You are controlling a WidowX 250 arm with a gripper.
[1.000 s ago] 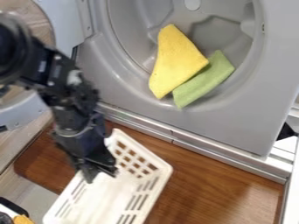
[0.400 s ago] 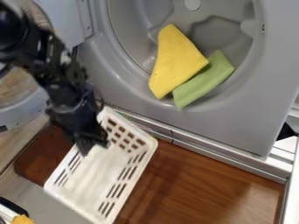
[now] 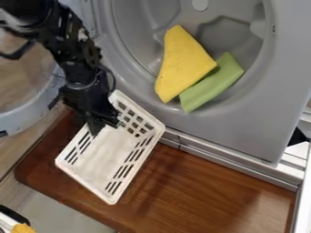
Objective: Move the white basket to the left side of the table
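White basket (image 3: 109,157) is in the left half of the scene, over the left part of the brown wooden surface (image 3: 213,186). It sits at a diagonal, one narrow end to the far right, the other to the near left, opening up. Slotted long sides, square holes in the far end wall. Its far end overlaps the lower edge of the grey machine (image 3: 243,125) in view. Can't tell whether the base touches the wood.

End effector (image 3: 104,129) is at the far part of the basket's left long side, pointing down, overlapping the rim. Can't tell how far open it is, but it has hold of the rim. Arm (image 3: 76,57) comes in from the far left corner.

Change: basket and end effector have both shifted toward the far side over the last second. Near end of the basket is now well inside the view.

Rest: yellow cloth (image 3: 182,63) and green cloth (image 3: 213,84) lie at the machine's round opening, green just right of yellow, touching it. Both unchanged. Grey round door (image 3: 18,118) at the left. Small orange-yellow item (image 3: 23,229) at the near left corner.
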